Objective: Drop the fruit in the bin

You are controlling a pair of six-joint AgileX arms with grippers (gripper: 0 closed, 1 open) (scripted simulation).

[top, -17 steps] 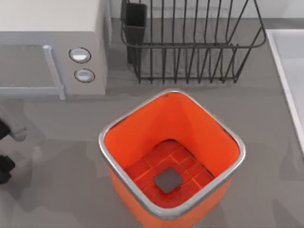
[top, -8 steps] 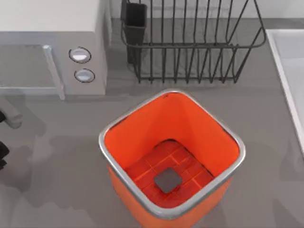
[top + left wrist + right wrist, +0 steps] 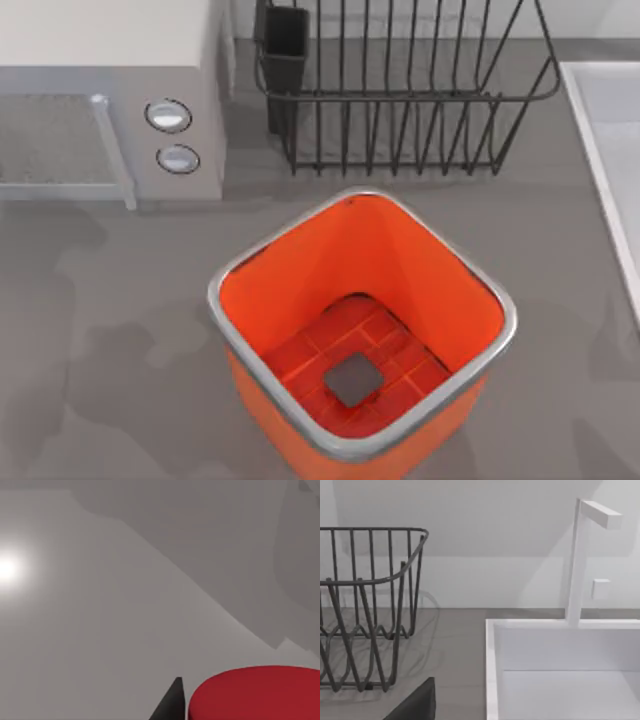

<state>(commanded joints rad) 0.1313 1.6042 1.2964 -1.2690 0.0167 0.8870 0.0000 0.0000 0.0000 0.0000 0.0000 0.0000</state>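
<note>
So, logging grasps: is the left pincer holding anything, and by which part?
Cannot be told: the fruit sits beside a left pincer fingertip, contact unseen.

The top camera is looking down at a slant, framing the bin [image 3: 362, 325] centrally with the wire rack [image 3: 400, 90] and microwave [image 3: 110, 100] behind. The left wrist camera is sitting very near the fruit [image 3: 255, 692], facing grey tabletop. The right wrist camera is looking low and level towards the sink [image 3: 560, 670], sharing the wire rack [image 3: 367, 605] with the top view.
</note>
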